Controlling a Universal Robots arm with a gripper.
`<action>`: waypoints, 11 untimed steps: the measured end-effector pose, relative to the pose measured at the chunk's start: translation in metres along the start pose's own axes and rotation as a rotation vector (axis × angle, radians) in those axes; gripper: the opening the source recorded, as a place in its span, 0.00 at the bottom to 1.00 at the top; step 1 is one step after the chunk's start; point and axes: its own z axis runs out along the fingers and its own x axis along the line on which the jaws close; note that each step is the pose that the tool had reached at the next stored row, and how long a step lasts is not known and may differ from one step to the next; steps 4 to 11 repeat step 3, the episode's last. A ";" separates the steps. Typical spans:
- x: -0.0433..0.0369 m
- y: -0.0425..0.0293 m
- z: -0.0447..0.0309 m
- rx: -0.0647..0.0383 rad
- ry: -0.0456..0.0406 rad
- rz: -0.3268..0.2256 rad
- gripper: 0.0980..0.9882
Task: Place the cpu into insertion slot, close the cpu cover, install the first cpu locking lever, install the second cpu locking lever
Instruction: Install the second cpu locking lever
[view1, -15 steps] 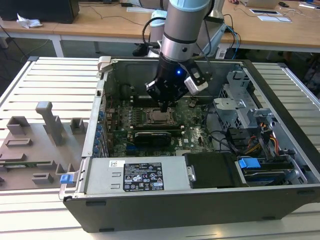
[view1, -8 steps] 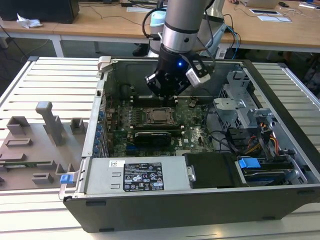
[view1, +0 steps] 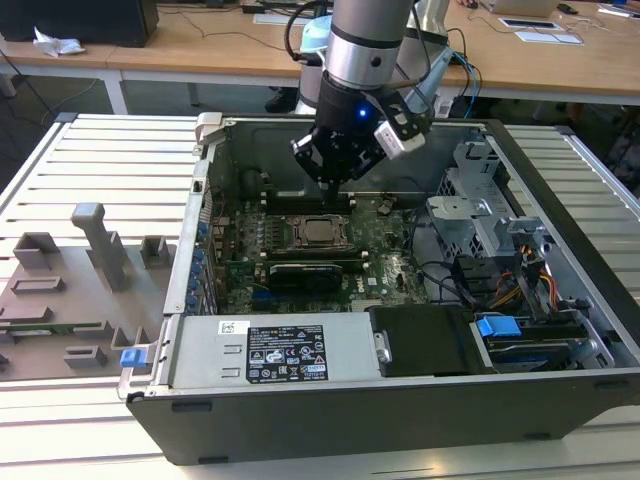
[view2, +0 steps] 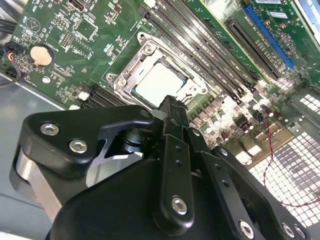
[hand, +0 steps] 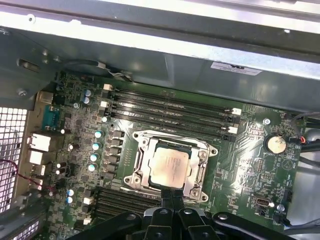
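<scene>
The cpu (view1: 320, 232) (view2: 157, 82) (hand: 170, 167), a pale silvery square chip, lies flat in the middle of the green motherboard. The cpu cover (view2: 131, 70) (hand: 144, 161), a silver metal frame, lies down around it, with the chip showing through its window. Chip and cover hide the insertion slot beneath them. My gripper (view1: 328, 184) (view2: 172, 104) (hand: 172, 192) hangs just above the board at the chip's edge. Its black fingers are pressed together, shut on nothing. I cannot tell how the locking levers stand.
The board sits inside an open computer case (view1: 215, 150). Long black memory slots (hand: 170, 107) run beside the socket, and a coin battery (hand: 275, 144) lies nearby. A power supply (view1: 290, 350) and a drive cage (view1: 480, 205) stand around it. A grey fixture plate (view1: 70, 290) is on the exterior view's left.
</scene>
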 end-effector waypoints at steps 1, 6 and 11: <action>0.0000 0.0000 -0.0001 0.000 0.0001 0.000 0.01; 0.0000 0.0000 -0.0001 0.000 0.0000 0.000 0.01; 0.0000 0.0000 -0.0001 0.000 0.0000 0.000 0.01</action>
